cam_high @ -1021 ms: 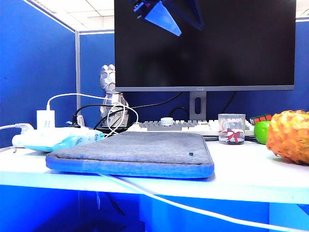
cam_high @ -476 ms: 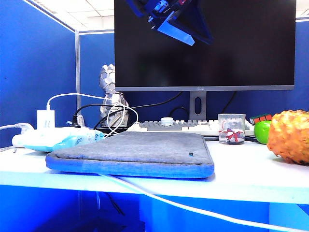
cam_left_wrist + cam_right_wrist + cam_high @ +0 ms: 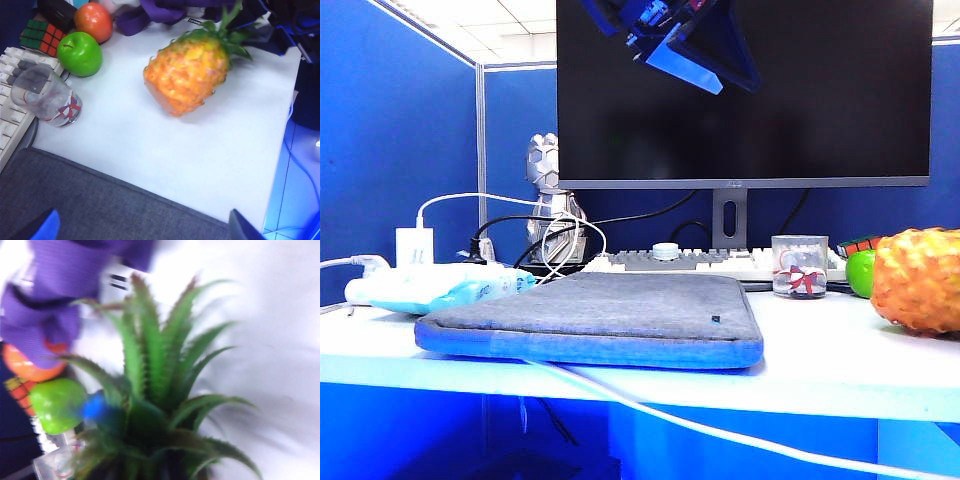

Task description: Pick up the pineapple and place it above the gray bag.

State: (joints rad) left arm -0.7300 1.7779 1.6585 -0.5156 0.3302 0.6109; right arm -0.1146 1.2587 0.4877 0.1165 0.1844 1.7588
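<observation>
Against the frame one second earlier, the left gripper point(image 3: 685, 55), seen high in the exterior view in front of the dark monitor point(image 3: 744, 90), is found further right and slightly lower. The pineapple point(image 3: 918, 280) at the right edge of the table point(image 3: 820, 365) is seen shifted a little and sitting slightly higher in the frame. All other items are unchanged.

Left to right along the table: a white-and-light-blue packet point(image 3: 440, 288) with white cables at the left edge; the gray bag point(image 3: 595, 320) lying flat at the front middle, with a small dark tag near its right front corner; a keyboard point(image 3: 710, 262) behind it; a clear cup point(image 3: 799, 266); a green apple point(image 3: 863, 272); then the pineapple.

Left gripper: blue fingertips point(image 3: 42, 227) are seen wide apart above the gray bag point(image 3: 100, 205), nothing held.

Right gripper: its jaws are not made out in the blurred right wrist view; its state cannot be told. Only the pineapple's crown point(image 3: 160, 385) fills that view, close up, beside the green apple point(image 3: 55, 405).

Pineapple point(image 3: 187, 75): orange-yellow, diamond-scaled skin, spiky green leaves; lying tilted on the white surface near the right edge, apart from the bag, the apple point(image 3: 80, 53) and an orange fruit point(image 3: 93, 21).
</observation>
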